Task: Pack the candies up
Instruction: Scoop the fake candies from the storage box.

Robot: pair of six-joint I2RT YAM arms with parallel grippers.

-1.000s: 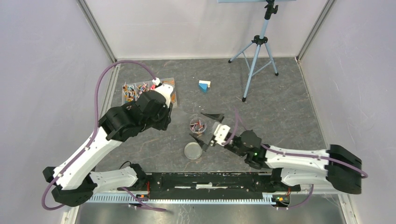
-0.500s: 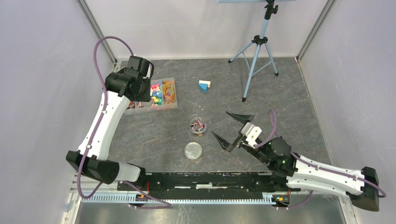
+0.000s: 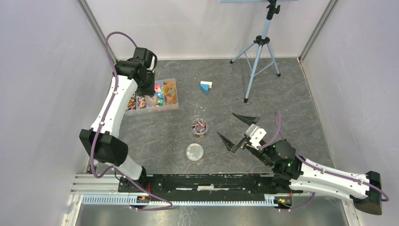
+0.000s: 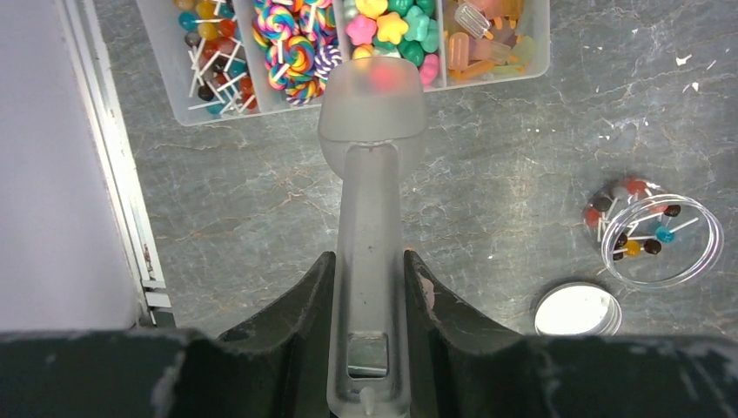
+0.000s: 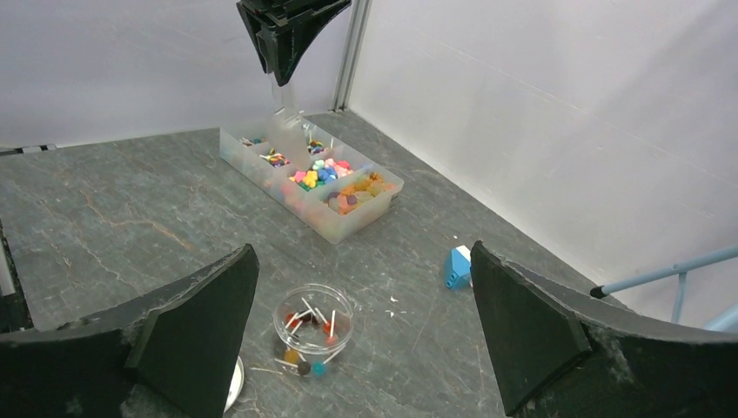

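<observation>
The candies (image 4: 392, 26) fill a clear compartment tray (image 3: 170, 106): ball lollipops, swirl lollipops, star sweets and orange pieces. My left gripper (image 4: 369, 257) is shut on the handle of a frosted plastic scoop (image 4: 372, 96). The scoop's head hangs over the tray's near edge with something pink-red inside. A small clear jar (image 3: 200, 126) holds several ball lollipops, and its round lid (image 3: 195, 151) lies beside it. My right gripper (image 3: 237, 132) is open and empty, to the right of the jar. The right wrist view shows the jar (image 5: 313, 326) between its spread fingers.
A blue-and-white block (image 3: 205, 86) lies behind the jar. A tripod (image 3: 260, 52) stands at the back right. The enclosure's white walls and corner posts close in the mat. The tray sits near the left wall rail (image 4: 113, 174).
My left arm swung back and down toward the tray and now stands over it with the scoop. My right gripper drew back from the jar toward the right.
</observation>
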